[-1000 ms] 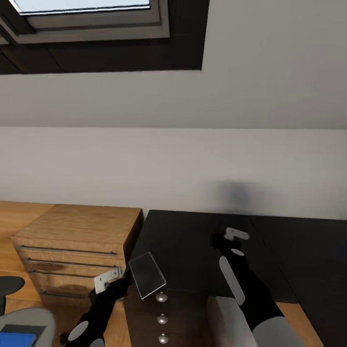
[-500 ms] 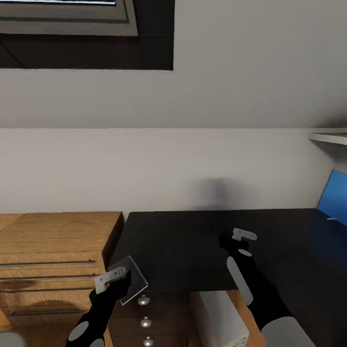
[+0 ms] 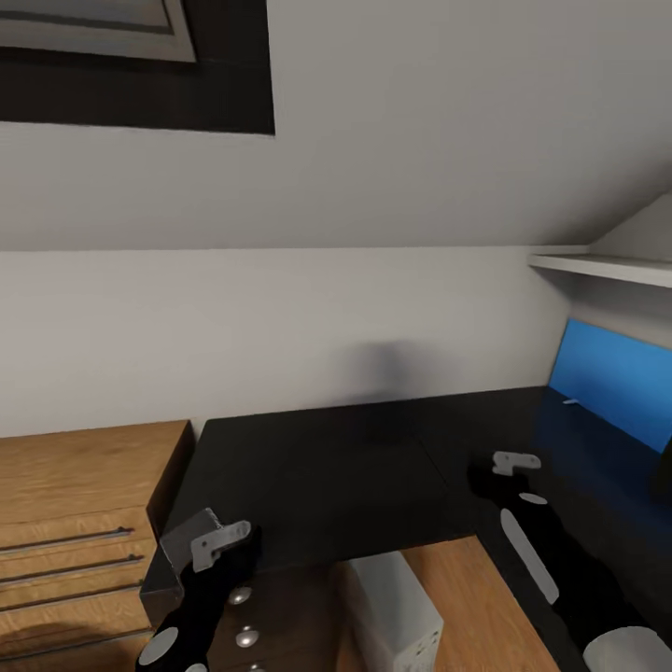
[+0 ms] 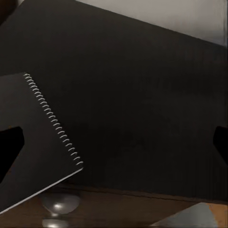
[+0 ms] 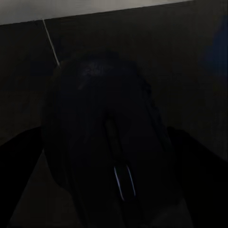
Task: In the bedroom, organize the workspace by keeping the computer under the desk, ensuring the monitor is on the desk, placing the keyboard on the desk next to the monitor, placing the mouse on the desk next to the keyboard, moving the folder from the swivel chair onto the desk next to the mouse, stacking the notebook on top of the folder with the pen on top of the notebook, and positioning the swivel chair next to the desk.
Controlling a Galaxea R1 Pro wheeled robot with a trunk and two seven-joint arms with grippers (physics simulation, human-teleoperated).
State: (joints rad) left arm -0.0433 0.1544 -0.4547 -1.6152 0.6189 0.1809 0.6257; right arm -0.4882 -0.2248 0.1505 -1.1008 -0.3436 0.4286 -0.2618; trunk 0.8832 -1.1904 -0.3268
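The notebook, dark grey with a wire spiral along one edge, lies by our left gripper, which is open and empty, at the near left corner of the desk, just above the drawer pedestal with its round silver knobs. In our right gripper we carry the mouse; the right wrist view shows the dark oval body lodged between the fingers, with the black desktop beyond it. The computer stands on the wood floor under the desk. A blue panel rises at the far right end of the desk below a white shelf, and a thin white stick, possibly the pen, lies near its foot; it is too small for us to be sure. A light-wood drawer chest stands beside the desk on our left.

We judge the main risk to be order. The notebook belongs on top of the folder, which we cannot see on the desk, so it will have to be lifted from where it lies. The notebook is held by one edge and may tilt or slip. The mouse needs the keyboard as its neighbour, and we see no keyboard here, so its spot would be a guess. Both items are dark against a black top, which makes judging clearance at release hard.
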